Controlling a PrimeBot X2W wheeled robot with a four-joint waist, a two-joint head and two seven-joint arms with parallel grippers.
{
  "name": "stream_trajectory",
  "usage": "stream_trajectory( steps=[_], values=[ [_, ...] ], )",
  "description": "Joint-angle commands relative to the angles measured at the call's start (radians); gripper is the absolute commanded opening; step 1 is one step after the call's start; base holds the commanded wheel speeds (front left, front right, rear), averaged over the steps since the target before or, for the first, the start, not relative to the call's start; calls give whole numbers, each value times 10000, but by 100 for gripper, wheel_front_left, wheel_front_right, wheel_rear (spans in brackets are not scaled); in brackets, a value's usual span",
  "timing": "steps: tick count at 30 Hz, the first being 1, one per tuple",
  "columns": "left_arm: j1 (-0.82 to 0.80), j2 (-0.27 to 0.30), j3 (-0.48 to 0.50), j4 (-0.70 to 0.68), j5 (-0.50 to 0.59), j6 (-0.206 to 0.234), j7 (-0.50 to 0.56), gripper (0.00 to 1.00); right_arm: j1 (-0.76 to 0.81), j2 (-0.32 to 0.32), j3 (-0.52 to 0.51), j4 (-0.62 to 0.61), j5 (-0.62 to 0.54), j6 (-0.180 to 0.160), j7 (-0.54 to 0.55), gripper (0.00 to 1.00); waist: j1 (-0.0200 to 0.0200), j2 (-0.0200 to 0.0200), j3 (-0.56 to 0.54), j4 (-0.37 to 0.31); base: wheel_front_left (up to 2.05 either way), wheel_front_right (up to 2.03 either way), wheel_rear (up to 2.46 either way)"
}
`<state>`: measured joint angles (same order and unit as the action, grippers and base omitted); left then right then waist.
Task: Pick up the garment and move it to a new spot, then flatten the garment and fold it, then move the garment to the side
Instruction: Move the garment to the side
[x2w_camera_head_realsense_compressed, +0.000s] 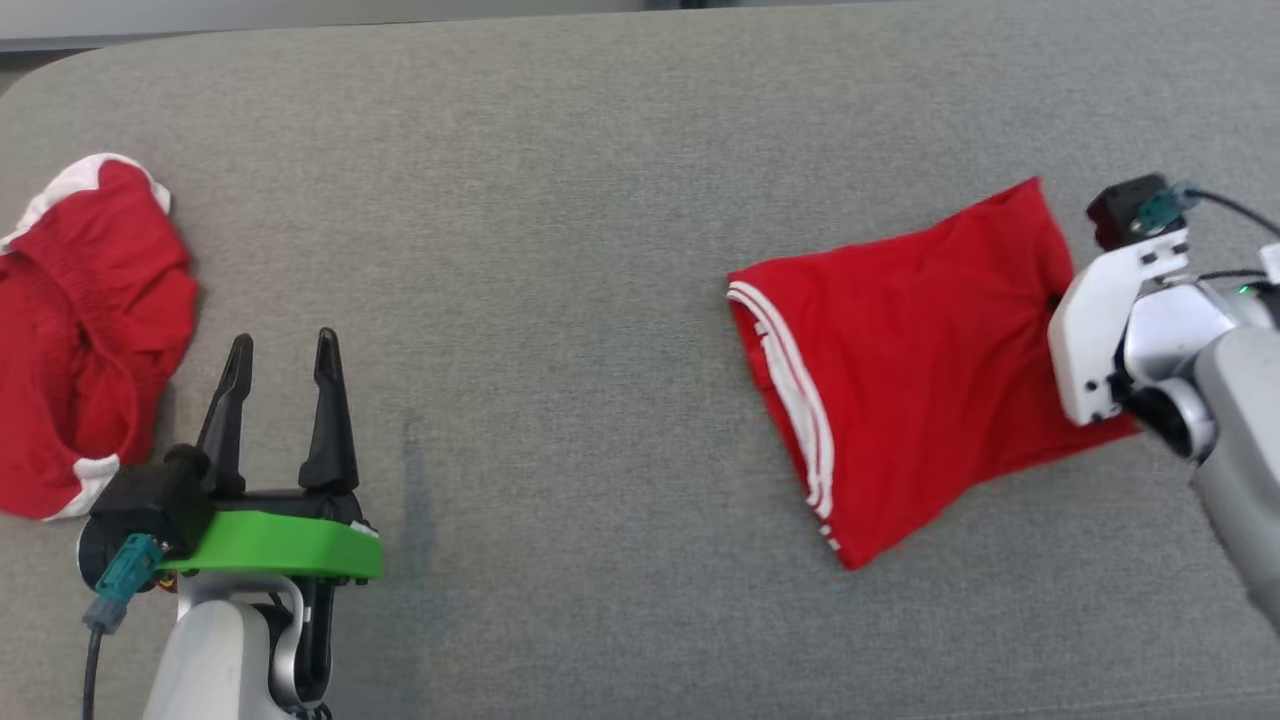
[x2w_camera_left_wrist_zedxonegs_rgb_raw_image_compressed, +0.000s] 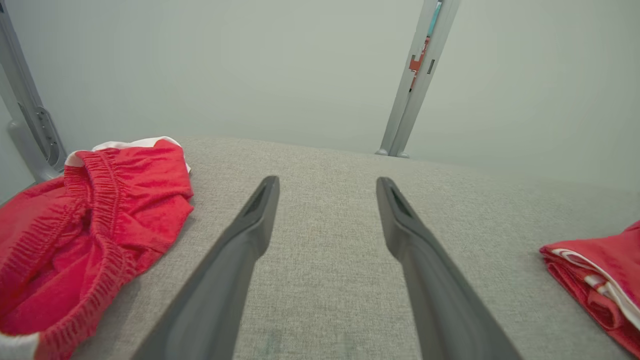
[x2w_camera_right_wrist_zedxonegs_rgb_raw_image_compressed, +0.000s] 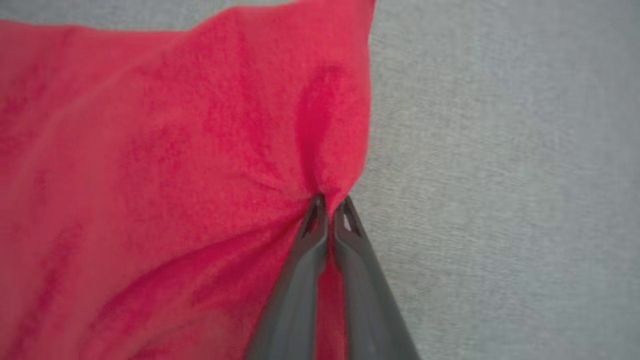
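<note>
A folded red garment (x2w_camera_head_realsense_compressed: 900, 360) with white stripes along its left edge lies on the right of the grey fabric surface (x2w_camera_head_realsense_compressed: 560, 250). My right gripper (x2w_camera_head_realsense_compressed: 1053, 300) comes in from the right over the garment's right edge, mostly hidden behind its white wrist. In the right wrist view that gripper (x2w_camera_right_wrist_zedxonegs_rgb_raw_image_compressed: 330, 202) is shut, pinching a puckered fold at the edge of the garment (x2w_camera_right_wrist_zedxonegs_rgb_raw_image_compressed: 150, 175). My left gripper (x2w_camera_head_realsense_compressed: 283, 360) stands open at the lower left, holding nothing. In the left wrist view its open gripper (x2w_camera_left_wrist_zedxonegs_rgb_raw_image_compressed: 327, 185) points across bare cloth, with the folded garment (x2w_camera_left_wrist_zedxonegs_rgb_raw_image_compressed: 595, 270) off to the right.
A second red garment (x2w_camera_head_realsense_compressed: 80, 330) with white trim and an elastic waistband lies crumpled at the far left, close to my left gripper; it is also at the left of the left wrist view (x2w_camera_left_wrist_zedxonegs_rgb_raw_image_compressed: 90, 215). A metal post (x2w_camera_left_wrist_zedxonegs_rgb_raw_image_compressed: 415, 85) stands beyond the far edge.
</note>
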<state>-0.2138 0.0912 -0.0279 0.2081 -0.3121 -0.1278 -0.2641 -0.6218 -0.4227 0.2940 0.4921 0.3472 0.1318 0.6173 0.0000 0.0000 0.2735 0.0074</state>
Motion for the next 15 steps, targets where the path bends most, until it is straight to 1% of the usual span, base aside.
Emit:
stream_trajectory(
  steps=[1, 2, 7, 11, 15],
  values=[
    [-259, 159, 31, -111, 70, -45, 3, 100, -556, -687, 339, -147, -147, -22, -179, 0, 0, 0, 420, -859, 0, 0, 0],
    [-401, 196, 12, -228, 122, -45, 3, 100, -960, -1202, 472, -104, -173, -22, -360, 0, 0, 0, 585, -1197, 0, 0, 0],
    [-720, 395, -212, -463, 213, -43, 3, 100, -1663, -2232, 517, 327, -390, -22, -893, 0, 0, 0, 1073, -1830, 0, 0, 0],
    [-971, 543, -465, -646, 250, -37, 3, 100, -1990, -2750, 338, 755, -609, -22, -1512, 0, 0, 0, 1521, -2083, 0, 0, 0],
    [-1217, 744, -718, -761, 250, -37, 3, 100, -2234, -3055, 140, 1171, -891, -22, -2302, 0, 0, 0, 1951, -2148, 0, 0, 0]
  ],
)
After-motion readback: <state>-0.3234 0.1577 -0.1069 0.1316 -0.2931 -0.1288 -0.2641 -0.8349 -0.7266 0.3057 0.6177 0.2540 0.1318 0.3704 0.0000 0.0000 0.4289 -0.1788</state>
